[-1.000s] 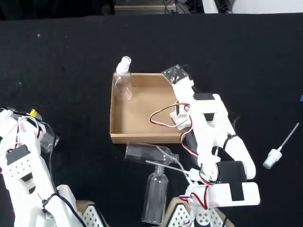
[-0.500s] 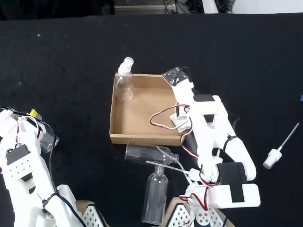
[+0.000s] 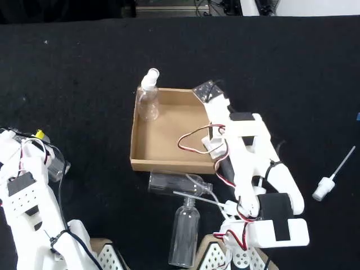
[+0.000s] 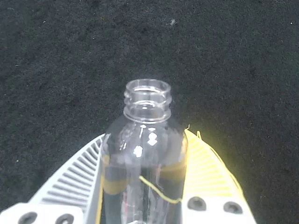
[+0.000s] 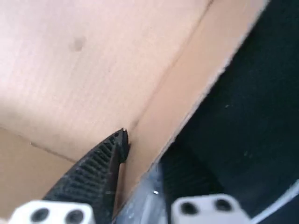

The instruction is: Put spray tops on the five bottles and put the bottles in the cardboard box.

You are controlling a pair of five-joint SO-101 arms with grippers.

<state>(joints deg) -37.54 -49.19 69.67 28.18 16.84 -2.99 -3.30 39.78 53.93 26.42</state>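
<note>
Seemingly, right gripper point(image 5: 142, 151) astride box point(image 5: 196, 74).

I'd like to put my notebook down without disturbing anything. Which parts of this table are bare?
The black table is bare beyond the cardboard box and between it and the left arm. Crowded: two loose bottles and a spray top lie before the box, beside the right arm. A second spray top lies far right.
</note>
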